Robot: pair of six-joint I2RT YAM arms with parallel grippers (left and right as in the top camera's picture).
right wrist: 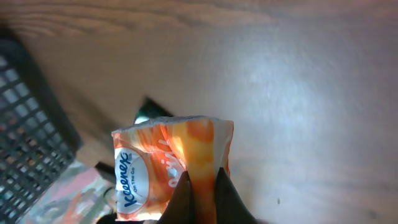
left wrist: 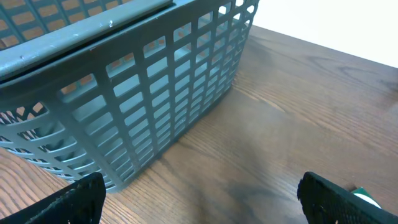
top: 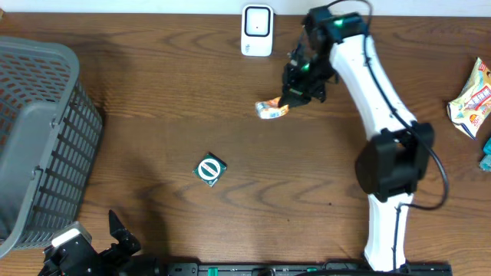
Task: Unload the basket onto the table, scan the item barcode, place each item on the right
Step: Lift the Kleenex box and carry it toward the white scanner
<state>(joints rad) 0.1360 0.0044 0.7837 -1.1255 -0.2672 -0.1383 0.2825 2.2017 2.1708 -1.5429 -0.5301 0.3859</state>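
1. The right jaws were closed on the orange-and-white Kleenex tissue pack (right wrist: 168, 162), pinching one edge so the pack stuck out beyond their tips.
2. A white, rounded-rectangle scanner unit (top: 257, 31) stood on the brown wooden bench (top: 230, 77) near the right jaws, apart from the pack.
3. The left jaws stood wide with nothing between them.
4. A grey plastic lattice basket (left wrist: 155, 93) sat just ahead of the left jaws.
5. A small green-and-white square packet (top: 210, 170) lay between the two sets of jaws.

A mock shop checkout on a brown wood-grain table (top: 153, 100): a white box-shaped scanner (top: 257, 31) at 12 o'clock, a grey plastic lattice shopping basket (top: 38, 130) at 9 o'clock, crinkled snack packets (top: 472, 100) at 3 o'clock.
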